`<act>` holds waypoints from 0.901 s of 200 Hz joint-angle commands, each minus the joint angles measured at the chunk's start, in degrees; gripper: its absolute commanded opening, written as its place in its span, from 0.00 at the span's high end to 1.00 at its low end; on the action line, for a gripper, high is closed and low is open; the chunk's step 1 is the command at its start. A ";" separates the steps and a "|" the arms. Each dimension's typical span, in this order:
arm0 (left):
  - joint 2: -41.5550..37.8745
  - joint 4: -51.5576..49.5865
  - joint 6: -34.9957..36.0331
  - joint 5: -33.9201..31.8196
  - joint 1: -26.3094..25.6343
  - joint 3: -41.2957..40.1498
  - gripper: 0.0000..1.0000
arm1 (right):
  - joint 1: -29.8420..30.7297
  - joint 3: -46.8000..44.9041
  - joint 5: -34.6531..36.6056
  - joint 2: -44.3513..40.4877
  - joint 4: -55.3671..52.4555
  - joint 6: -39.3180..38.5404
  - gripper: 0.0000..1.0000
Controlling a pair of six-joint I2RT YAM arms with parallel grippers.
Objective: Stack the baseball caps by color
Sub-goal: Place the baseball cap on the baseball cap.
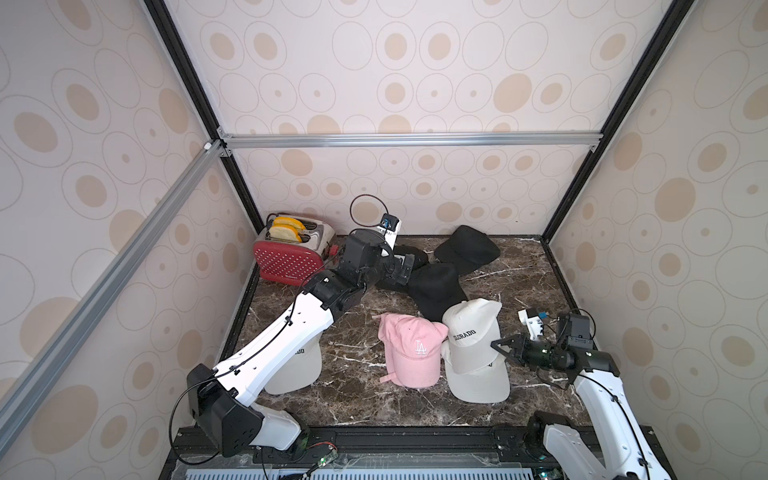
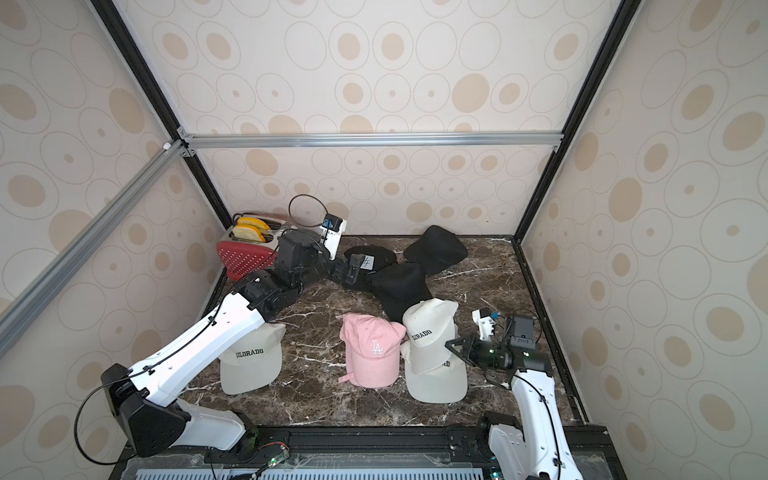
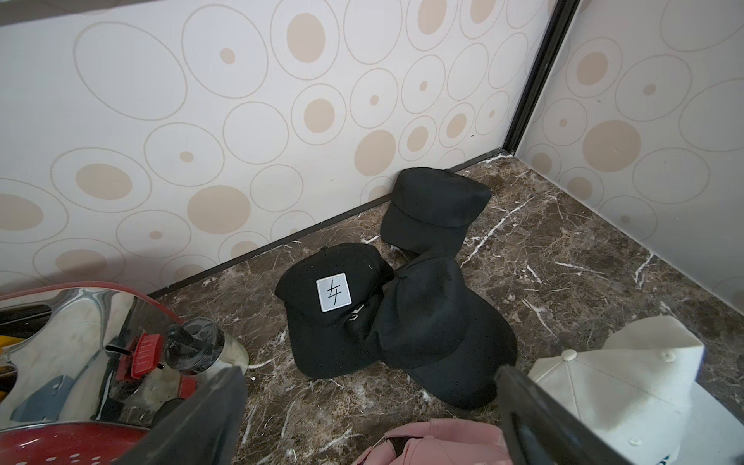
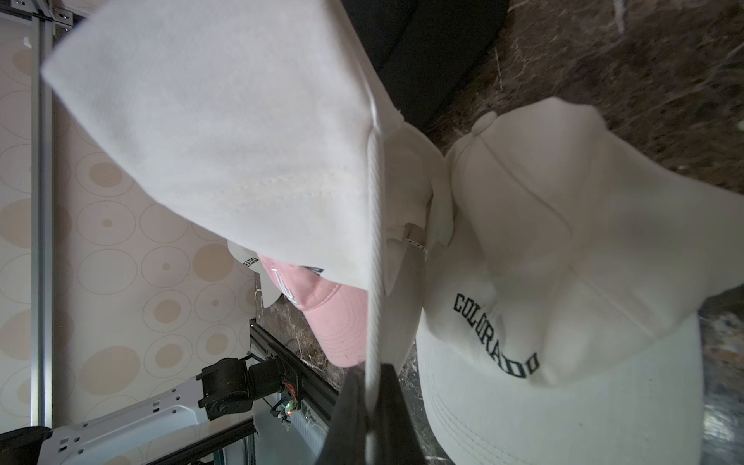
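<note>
We see a dark, white-veined marble tabletop. A red toaster stands in its far left corner. Near the back wall three caps overlap: a white-patched black cap, a plain black cap partly over it, and a rear black cap. Toward the front, a pink LA cap lies between a left off-white COLORADO cap and a right off-white cap.

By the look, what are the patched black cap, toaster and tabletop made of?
Patched black cap: matte fabric, soft sagging crown; the patch looks smooth, maybe rubber.
Toaster: glossy red perforated side, mirror-chrome top; likely metal.
Tabletop: brown marble look with white veins; stone or printed laminate, can't tell.
</note>
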 commanded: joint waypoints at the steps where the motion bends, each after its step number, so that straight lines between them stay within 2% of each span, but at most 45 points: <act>1: 0.23 0.27 0.68 0.45 0.34 1.39 0.01 | -0.11 -4.46 3.86 0.60 -2.47 -1.33 1.00; 19: 0.28 0.27 0.49 0.59 0.34 1.41 0.01 | -0.09 -5.33 7.25 0.90 -2.32 -1.05 0.91; 27: 0.24 0.33 0.29 0.85 0.34 1.33 0.01 | -0.09 -4.87 9.89 0.58 -2.89 -0.83 0.82; 40: 0.16 0.28 0.03 1.41 0.34 1.05 0.01 | -0.09 -4.95 13.74 -0.39 -2.53 0.42 0.58; 57: -0.11 0.47 -0.40 2.13 0.34 0.31 0.01 | -0.09 -4.81 17.80 -1.82 -1.66 1.13 0.45; 99: -0.29 1.25 -2.87 4.05 0.34 -2.16 0.01 | -0.09 -1.18 23.16 -1.98 -2.00 -0.81 0.37; 122: -0.70 2.01 -4.85 9.06 0.34 -4.64 0.01 | 0.00 0.22 27.14 -3.25 -3.10 -0.92 0.32; 137: -1.56 3.17 -6.07 11.66 0.31 -6.51 0.01 | 0.31 0.49 27.00 -4.62 -1.87 -1.44 0.28; 156: -2.98 4.47 -6.84 13.43 0.32 -8.84 0.01 | 0.87 2.88 25.50 -5.63 -0.70 -3.28 0.17; 170: -3.53 5.19 -6.80 15.58 0.34 -9.86 0.01 | 1.59 5.89 25.93 -5.48 -0.51 -4.96 0.01; 180: -3.47 5.39 -6.00 17.86 0.29 -10.10 0.01 | 2.85 7.66 26.58 -5.12 0.72 -5.97 0.00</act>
